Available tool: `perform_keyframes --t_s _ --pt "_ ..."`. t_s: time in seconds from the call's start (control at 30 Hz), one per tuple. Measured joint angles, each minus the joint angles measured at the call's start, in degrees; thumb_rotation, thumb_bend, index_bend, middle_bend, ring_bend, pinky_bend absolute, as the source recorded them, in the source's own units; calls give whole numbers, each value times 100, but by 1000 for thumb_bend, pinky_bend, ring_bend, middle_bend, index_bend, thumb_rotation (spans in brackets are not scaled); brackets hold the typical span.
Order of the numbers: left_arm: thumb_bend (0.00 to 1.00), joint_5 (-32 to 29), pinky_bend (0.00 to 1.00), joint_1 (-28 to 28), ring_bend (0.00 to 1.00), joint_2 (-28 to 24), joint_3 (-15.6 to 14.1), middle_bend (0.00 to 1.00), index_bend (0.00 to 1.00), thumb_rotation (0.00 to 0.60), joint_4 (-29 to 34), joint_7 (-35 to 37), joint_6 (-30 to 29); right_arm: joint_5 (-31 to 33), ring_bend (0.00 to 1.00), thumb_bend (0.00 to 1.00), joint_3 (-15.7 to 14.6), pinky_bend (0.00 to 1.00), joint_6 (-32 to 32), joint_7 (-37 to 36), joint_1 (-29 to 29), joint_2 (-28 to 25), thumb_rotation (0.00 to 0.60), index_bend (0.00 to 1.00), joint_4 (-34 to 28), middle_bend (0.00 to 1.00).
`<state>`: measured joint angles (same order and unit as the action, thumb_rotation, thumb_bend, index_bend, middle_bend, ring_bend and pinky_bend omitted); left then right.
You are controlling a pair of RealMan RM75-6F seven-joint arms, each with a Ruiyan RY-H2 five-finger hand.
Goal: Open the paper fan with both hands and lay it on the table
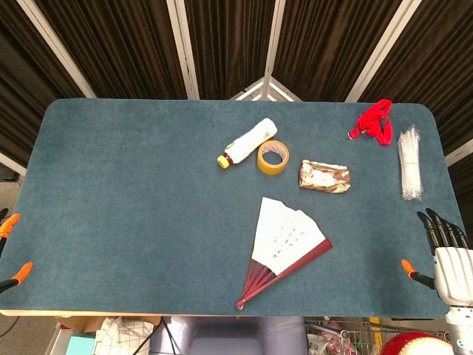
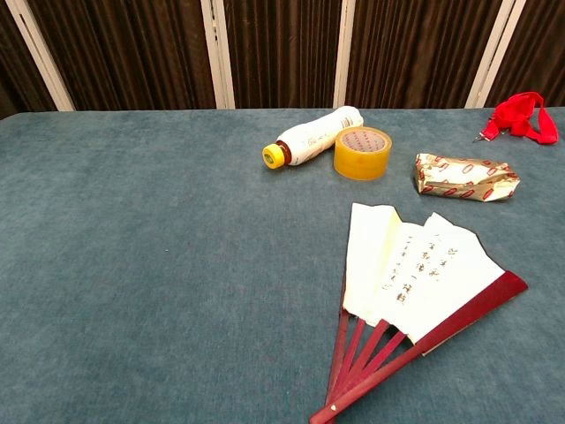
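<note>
Red-ribbed paper fan [image 1: 284, 248] part-open on desk [image 1: 133, 222], axis running lower-left to upper-right; right hand [image 1: 447, 248] nearer, empty, fingers apart; left hand partly seen

Fan [image 2: 415, 274] — inked script, prob. Chinese — illegible.

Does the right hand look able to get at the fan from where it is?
Probably yes: the right hand sits open at the table's edge, and only bare cloth lies between it and the fan.

Your right hand [image 1: 446, 248] is hanging off the table's right edge, dark fingers pointing away, holding nothing; your left is partly showing
</note>
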<state>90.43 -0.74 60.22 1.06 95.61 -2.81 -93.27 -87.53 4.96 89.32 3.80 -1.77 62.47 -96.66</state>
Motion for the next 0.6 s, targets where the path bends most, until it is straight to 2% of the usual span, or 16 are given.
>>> perform_keyframes --t_s 0.6 --pt "320 158 97 -66 0 4 -23 10 108 600 -25 80 -178 -126 143 206 -47 172 -10 -164 -22 -6 600 108 42 101"
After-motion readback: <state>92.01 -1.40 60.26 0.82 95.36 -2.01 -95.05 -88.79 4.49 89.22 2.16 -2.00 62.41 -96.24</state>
